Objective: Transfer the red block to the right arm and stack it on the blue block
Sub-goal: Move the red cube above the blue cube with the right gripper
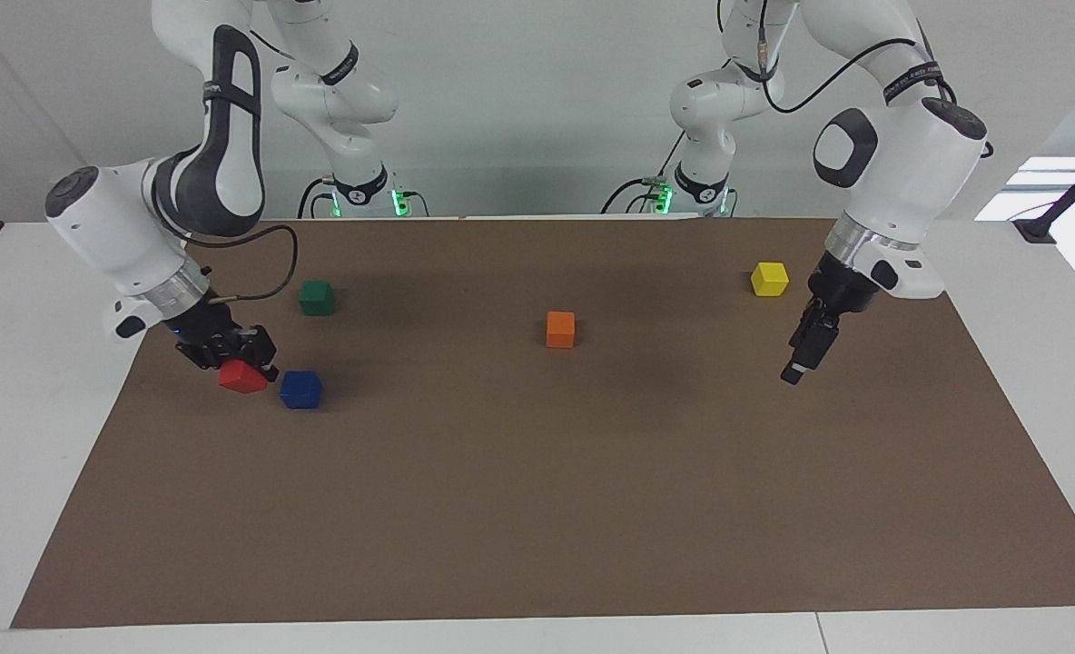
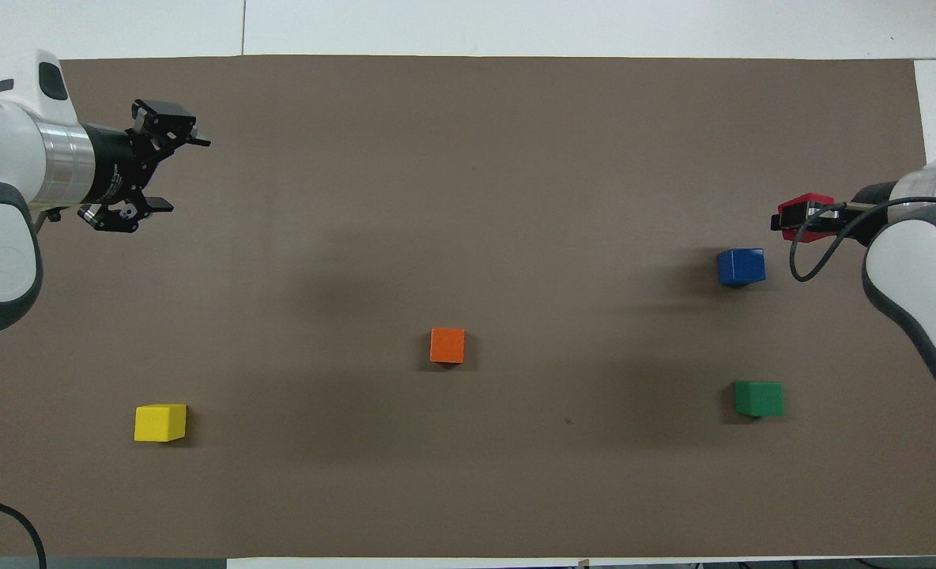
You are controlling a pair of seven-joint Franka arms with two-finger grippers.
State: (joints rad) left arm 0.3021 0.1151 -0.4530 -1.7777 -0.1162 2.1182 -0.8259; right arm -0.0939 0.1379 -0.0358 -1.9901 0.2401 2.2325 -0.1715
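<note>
— Status of the handover?

— Judged complete. The right pincer grips the red block, raised just beside the blue block, toward the right arm's edge of the counter.

— And the stack?

— Not made. The blue block sits bare on the counter; the red one has yet to go over it and be set down.

— The other arm?

— It is moving. The left pincer hangs empty, spread wide, over the left arm's edge of the counter.

R gripper w/ red block up just beside blue block, toward R arm's table end. Green block nearer robots than blue. L gripper near yellow block; orange block between grippers.
</note>
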